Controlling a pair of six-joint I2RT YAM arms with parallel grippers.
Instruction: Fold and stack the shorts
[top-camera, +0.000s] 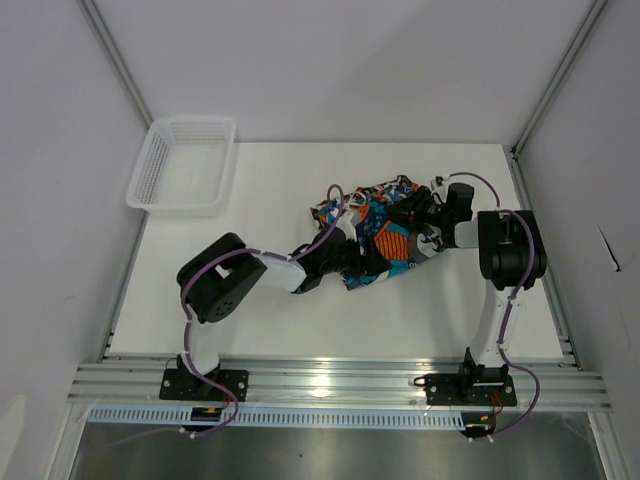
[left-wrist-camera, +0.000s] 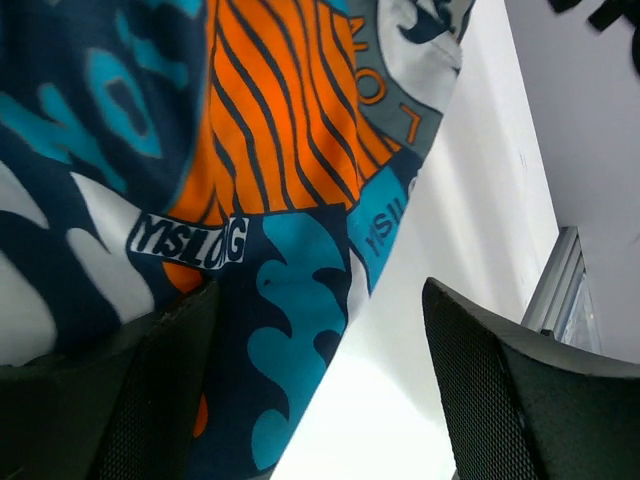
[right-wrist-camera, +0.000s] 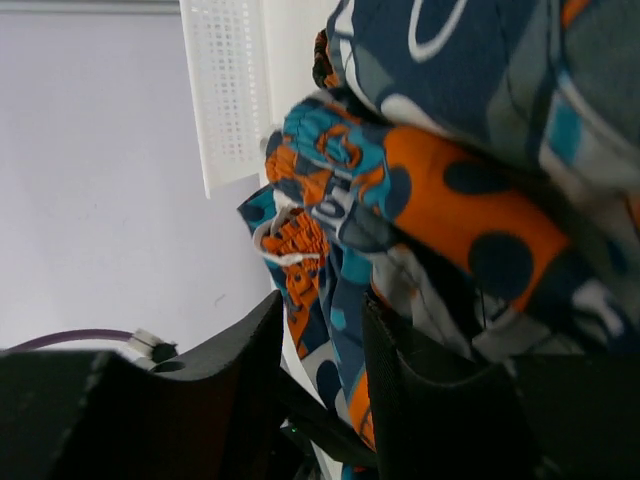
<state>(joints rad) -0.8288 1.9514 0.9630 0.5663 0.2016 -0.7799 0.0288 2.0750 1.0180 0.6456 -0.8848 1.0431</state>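
The blue-teal, orange and white cartoon shorts (top-camera: 380, 238) lie crumpled right of the table's middle. A scrap of orange, black and white cloth (top-camera: 325, 212) pokes out at the heap's left end. My left gripper (top-camera: 350, 262) is at the heap's near-left edge. In the left wrist view it (left-wrist-camera: 320, 300) is open wide, and the shorts' hem (left-wrist-camera: 290, 300) reaches in from the left finger. My right gripper (top-camera: 418, 228) is pushed into the heap's right side. In the right wrist view its jaws (right-wrist-camera: 322, 305) stand narrowly apart around a hanging fold (right-wrist-camera: 345, 300), with a gap showing beside the left finger.
A white mesh basket (top-camera: 185, 165) stands at the table's far left corner, also seen as a white mesh basket (right-wrist-camera: 225, 90) in the right wrist view. Bare white table (top-camera: 280, 320) lies between the heap and the arm bases. Grey walls and metal rails border the table.
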